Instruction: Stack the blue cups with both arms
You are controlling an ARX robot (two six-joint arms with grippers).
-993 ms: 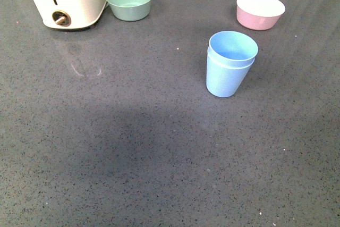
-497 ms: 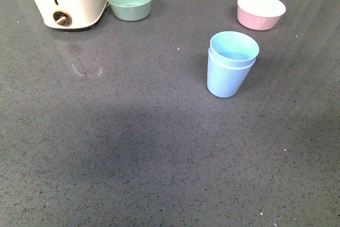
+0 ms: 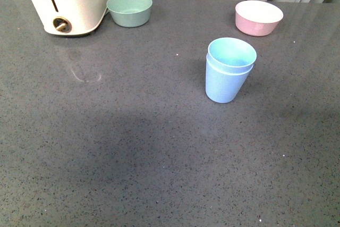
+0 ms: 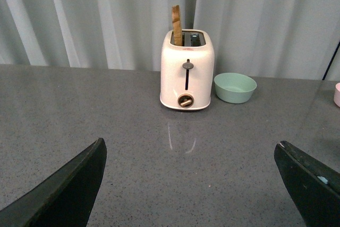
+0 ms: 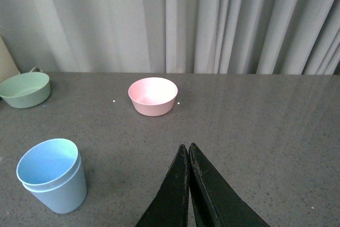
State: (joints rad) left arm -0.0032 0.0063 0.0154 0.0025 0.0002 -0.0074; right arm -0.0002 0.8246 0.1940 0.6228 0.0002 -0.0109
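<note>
Everything in front view sits slightly lower and shifted vs 0.5 s ago, though the layout is unchanged. Blue cups (image 3: 228, 73) are nested one inside the other, upright on the grey counter (image 3: 133, 147), w/ pink bowl (image 3: 258, 18) beyond them and green bowl (image 3: 129, 9) beside the toaster (image 3: 69, 1). Left gripper (image 4: 191, 184) is spread wide, holding nothing. Right gripper (image 5: 188, 155) has fingers pressed together, empty, near cups.

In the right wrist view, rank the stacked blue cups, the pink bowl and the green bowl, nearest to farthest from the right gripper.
1. Stacked blue cups, beside the right gripper.
2. Pink bowl, ahead, near the table's back edge.
3. Green bowl, far back, past the cups.
</note>
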